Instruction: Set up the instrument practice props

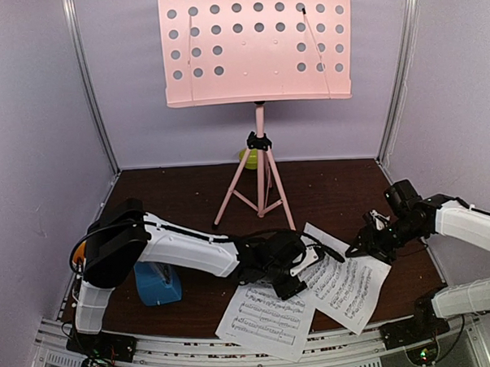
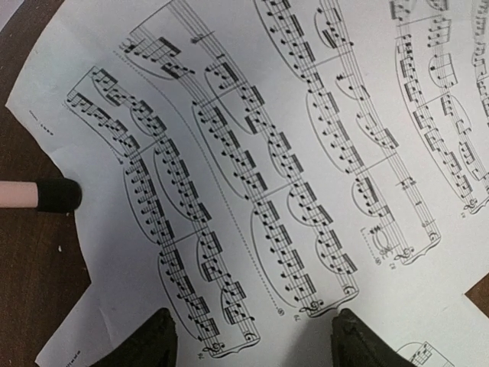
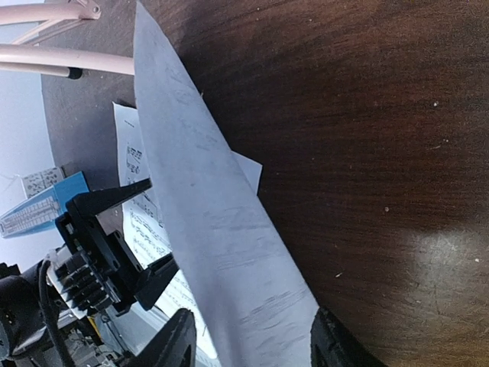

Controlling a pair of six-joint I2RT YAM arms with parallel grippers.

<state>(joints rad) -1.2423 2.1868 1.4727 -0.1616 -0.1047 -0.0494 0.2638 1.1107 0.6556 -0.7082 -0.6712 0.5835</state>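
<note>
Left jaws hang open over one page [image 1: 263, 321]; right jaws straddle the same page's [image 1: 351, 288] lifted edge, unclamped. Both lie at six o'clock; stand [image 1: 255, 45], twelve o'clock, holds nothing yet.

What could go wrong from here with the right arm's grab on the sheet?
1. The right gripper has only the raised edge of the right sheet between its open jaws; thin paper could slip or crease on closing.
2. The left gripper is spread over that same sheet; if it presses down during a lift, the page may tear.
3. It overlaps the left sheet and lies by the stand foot; pulling could drag either.
</note>
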